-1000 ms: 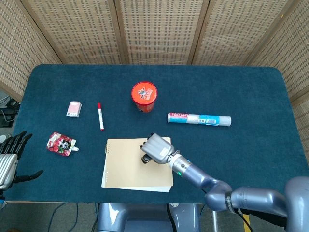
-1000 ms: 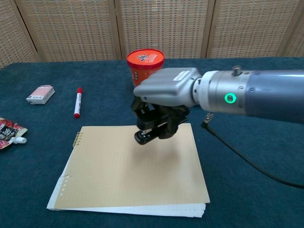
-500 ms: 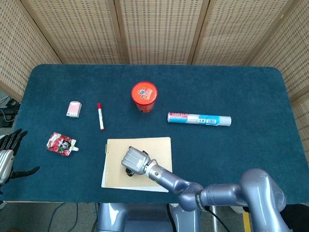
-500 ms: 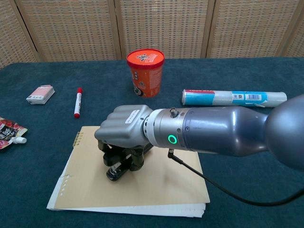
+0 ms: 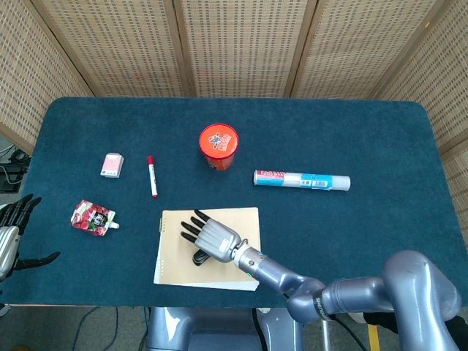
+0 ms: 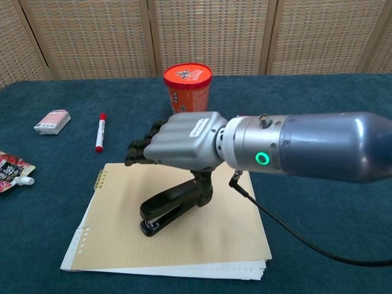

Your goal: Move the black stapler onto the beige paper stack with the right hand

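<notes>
Since half a second ago, right hand [image 6: 184, 141] uncurled, fingers spread above black stapler [image 6: 171, 207], now resting on beige paper stack [image 6: 208, 239]. Left hand [image 5: 11, 238] idle, fingers apart. Release step; next I lift clear.

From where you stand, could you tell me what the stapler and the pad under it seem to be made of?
Stapler: probably black plastic over metal, given its smooth gloss and the pale strip in its mouth. Pad: matte beige paper or thin card, with sheet edges layered at the front.
</notes>
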You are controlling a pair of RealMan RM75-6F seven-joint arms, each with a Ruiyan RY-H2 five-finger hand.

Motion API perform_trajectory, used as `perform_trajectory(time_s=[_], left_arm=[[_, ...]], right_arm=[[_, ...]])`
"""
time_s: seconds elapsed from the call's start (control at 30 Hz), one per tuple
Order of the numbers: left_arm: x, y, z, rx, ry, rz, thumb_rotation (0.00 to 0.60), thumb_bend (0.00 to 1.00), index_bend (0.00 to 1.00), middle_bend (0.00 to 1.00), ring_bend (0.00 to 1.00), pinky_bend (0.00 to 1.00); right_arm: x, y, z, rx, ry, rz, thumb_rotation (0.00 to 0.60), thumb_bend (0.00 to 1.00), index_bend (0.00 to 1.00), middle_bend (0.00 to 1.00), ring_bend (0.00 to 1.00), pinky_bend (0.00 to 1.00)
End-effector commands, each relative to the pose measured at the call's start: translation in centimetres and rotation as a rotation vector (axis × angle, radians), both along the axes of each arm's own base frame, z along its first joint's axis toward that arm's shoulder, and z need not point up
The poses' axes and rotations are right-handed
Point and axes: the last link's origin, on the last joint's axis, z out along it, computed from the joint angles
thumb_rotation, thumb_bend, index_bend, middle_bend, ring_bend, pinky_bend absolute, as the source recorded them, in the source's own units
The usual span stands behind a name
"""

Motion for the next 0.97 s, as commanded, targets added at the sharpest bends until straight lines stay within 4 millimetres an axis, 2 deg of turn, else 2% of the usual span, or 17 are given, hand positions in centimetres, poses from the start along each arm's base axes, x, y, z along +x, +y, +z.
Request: perform_trajectory(time_s=[0.03,0.13,0.23,0.3,0.43,0.57,0.67,0.73,0.87,0.97], left_arm=[[0.2,-0.3,0.1,0.000,-0.005,-0.010,0.600,0.00,0.00,0.00,0.00,0.00],[0.7,-0.7,0.3,0.004,-0.021,-0.038,0.600,0.00,0.00,0.00,0.00,0.00],[0.9,-1.2,0.5,0.008,-0.027,-0.056,0.600,0.00,0.00,0.00,0.00,0.00],[1.1,-1.6,0.6,0.010,-0.027,-0.069,0.600,0.00,0.00,0.00,0.00,0.00],[1.4,-1.9,0.7,0.017,-0.027,-0.092,0.600,0.00,0.00,0.00,0.00,0.00],[1.4,-1.9,0.5,0.016,-0.034,-0.125,0.600,0.00,0.00,0.00,0.00,0.00],[1.5,-2.1,0.5,0.026,-0.031,-0.150,0.600,0.00,0.00,0.00,0.00,0.00],[1.6,-2.3,0.4,0.032,-0.031,-0.161,0.600,0.00,0.00,0.00,0.00,0.00],[1.9,-2.8,0.4,0.041,-0.028,-0.180,0.600,0.00,0.00,0.00,0.00,0.00],[2.0,-3.1,0.4,0.048,-0.028,-0.188,0.600,0.00,0.00,0.00,0.00,0.00]], right_arm=[[-2.3,-0.2,4.8,-0.104,-0.019,0.017,0.600,0.08,0.00,0.05,0.10,0.05],[-5.0,-0.7,8.6,-0.194,-0.053,0.022,0.600,0.08,0.00,0.05,0.10,0.03],[-7.8,-0.9,11.8,-0.269,-0.088,0.021,0.600,0.08,0.00,0.01,0.04,0.00],[-10.9,-0.9,14.7,-0.348,-0.134,-0.038,0.600,0.07,0.00,0.00,0.00,0.00],[-15.2,0.4,17.9,-0.413,-0.280,-0.191,0.600,0.03,0.00,0.00,0.00,0.00],[-21.5,3.2,20.9,-0.508,-0.400,-0.343,0.600,0.00,0.00,0.00,0.00,0.00],[-25.0,5.7,22.1,-0.576,-0.458,-0.435,0.600,0.00,0.00,0.00,0.00,0.00],[-26.5,7.1,22.3,-0.586,-0.494,-0.508,0.600,0.00,0.00,0.00,0.00,0.00],[-28.5,9.2,23.0,-0.623,-0.512,-0.575,0.600,0.00,0.00,0.00,0.00,0.00],[-29.3,10.1,23.6,-0.641,-0.525,-0.591,0.600,0.00,0.00,0.00,0.00,0.00]])
